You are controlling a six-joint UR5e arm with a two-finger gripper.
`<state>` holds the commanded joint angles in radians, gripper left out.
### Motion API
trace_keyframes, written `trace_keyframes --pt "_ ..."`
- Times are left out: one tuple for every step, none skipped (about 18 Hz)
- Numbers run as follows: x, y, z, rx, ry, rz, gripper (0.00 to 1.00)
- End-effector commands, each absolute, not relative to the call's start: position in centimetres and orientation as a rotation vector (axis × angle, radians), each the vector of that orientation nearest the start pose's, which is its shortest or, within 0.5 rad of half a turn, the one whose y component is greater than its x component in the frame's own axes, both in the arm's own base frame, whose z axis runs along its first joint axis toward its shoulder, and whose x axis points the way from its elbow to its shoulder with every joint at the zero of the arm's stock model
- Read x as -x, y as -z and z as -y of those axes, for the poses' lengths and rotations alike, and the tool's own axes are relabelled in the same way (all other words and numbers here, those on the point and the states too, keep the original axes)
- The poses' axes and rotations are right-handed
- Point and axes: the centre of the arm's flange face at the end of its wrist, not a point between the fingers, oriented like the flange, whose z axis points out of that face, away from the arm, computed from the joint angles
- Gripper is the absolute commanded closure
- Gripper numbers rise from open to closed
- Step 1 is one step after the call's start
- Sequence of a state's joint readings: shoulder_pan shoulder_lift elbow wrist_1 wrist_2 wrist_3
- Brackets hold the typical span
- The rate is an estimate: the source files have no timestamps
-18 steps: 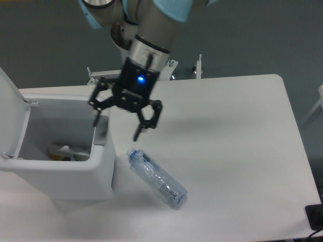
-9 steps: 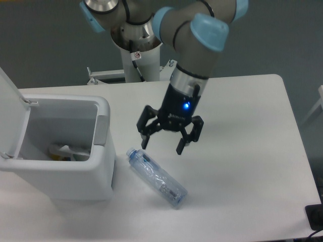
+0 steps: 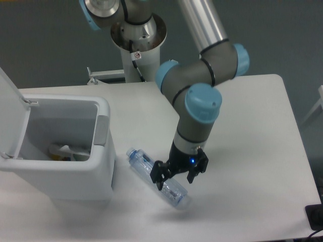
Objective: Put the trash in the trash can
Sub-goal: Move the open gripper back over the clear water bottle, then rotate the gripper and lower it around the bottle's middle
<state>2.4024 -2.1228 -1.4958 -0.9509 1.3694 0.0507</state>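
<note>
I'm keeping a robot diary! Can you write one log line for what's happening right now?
phase: reaching for bottle | gripper: open, low over bottle | trash can: lid open, something already inside | bottle: lying on table

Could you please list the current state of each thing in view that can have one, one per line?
Trash can: lid hinged open, some trash already inside.
Wrapper: crumpled, lying in the trash can.
Plastic bottle: intact, blue cap on, lying on its side on the table, outside the can.
Pincer: open, lowered over the bottle, fingers still above it, not yet closed.
</note>
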Motion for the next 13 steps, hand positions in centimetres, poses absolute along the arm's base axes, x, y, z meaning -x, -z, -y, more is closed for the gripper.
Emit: trace_keyframes --pt "40.3 -25.6 -57.7 2.726 0.172 1.118 0.01" --pt "40.6 -25.2 -57.9 2.744 0.182 1.147 0.01" --pt "40.7 -24.7 -58.1 2.773 0.205 1.163 0.03" --pt "40.7 -24.0 -58.5 2.809 0.234 1.179 0.04" --pt "40.5 -23.0 -58.9 2.853 0.252 1.191 0.04" --pt "40.4 -21.9 -59.3 2.908 0.211 1.201 0.04" --pt "40.0 -21.7 -60.0 2.918 0.19 1.194 0.04" --pt "40.2 -21.6 -60.2 2.91 0.189 1.213 0.04" --pt "40.2 -21.5 -60.2 2.907 0.188 1.225 0.04" --pt "40.1 -21.5 -60.3 2.908 0.188 1.223 0.04" --pt "40.1 -21.3 -60.2 2.91 0.19 1.227 0.05" --pt "40.1 -21.1 -60.2 2.913 0.184 1.228 0.06" --pt "40.1 -20.9 -60.2 2.922 0.169 1.229 0.07"
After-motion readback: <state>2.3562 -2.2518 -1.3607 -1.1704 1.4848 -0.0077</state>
